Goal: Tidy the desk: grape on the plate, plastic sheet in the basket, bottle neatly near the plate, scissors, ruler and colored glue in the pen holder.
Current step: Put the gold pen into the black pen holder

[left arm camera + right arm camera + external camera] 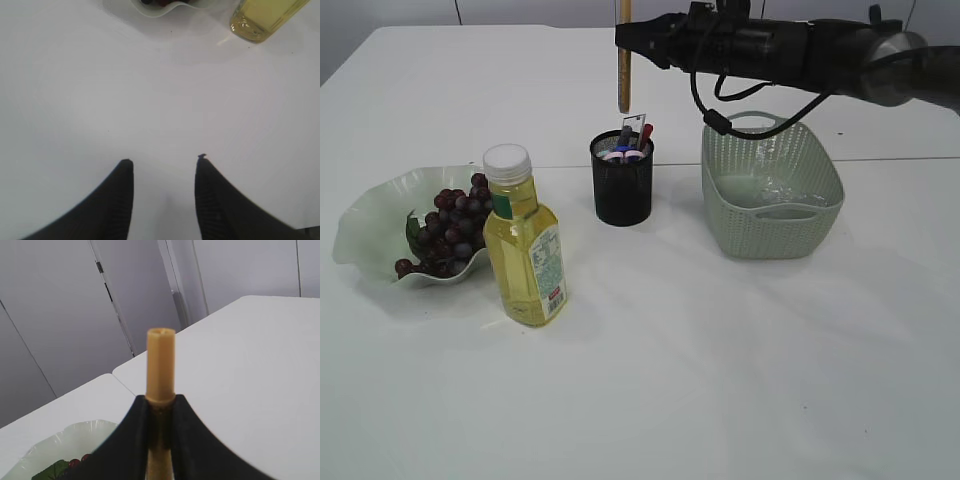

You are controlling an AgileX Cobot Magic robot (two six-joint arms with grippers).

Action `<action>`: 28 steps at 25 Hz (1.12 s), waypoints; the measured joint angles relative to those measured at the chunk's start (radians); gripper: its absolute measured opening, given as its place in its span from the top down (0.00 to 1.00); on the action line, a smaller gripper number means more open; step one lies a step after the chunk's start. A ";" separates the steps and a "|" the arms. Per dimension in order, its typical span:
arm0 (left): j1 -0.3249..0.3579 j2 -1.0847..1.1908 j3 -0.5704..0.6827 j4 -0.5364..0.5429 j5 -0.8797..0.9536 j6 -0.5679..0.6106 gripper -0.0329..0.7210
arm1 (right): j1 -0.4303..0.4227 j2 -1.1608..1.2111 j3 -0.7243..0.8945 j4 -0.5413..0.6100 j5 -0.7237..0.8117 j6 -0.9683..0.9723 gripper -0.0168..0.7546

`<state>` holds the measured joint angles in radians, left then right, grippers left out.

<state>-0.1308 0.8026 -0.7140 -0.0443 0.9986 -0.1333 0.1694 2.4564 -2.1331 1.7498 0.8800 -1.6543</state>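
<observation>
Right pincer (624, 40) reaches in from the right at the top of the exterior view, closed tight on a tan ruler (624, 60). Ruler hangs upright, lower end above the black mesh pen holder (622, 190) and clear of its rim. Right wrist view: ruler (160, 365) is clamped between the two dark fingers (125, 440), its end sticking out past them.

Pen holder already has items standing in it; blue, white and red tops show, too small to name.

Left pincer (164, 162) hangs well above bare white bench (150, 90), fingers partly apart, nothing between them. Not seen in the exterior view.

Grapes (455, 225) lie on the wavy pale-green plate (365, 235) at left. Bottle (523, 240) of yellow liquid, white cap, stands upright just beside the plate's right edge. Green woven basket (770, 195) stands right of the pen holder; clear plastic sheet (760, 190) seems to lie inside, hard to make out.
</observation>
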 joint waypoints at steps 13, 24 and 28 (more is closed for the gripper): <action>0.000 0.000 0.000 0.000 0.007 0.000 0.55 | 0.021 0.063 0.000 0.014 0.004 -0.021 0.87; 0.000 0.000 0.000 0.000 0.028 0.002 0.55 | 0.041 0.089 -0.007 0.024 0.002 -0.021 0.82; 0.000 0.000 0.000 0.000 0.028 0.002 0.55 | 0.041 0.089 -0.009 0.026 0.001 -0.033 0.81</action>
<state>-0.1308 0.8026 -0.7140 -0.0443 1.0265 -0.1317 0.2104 2.5452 -2.1421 1.7754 0.8808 -1.6871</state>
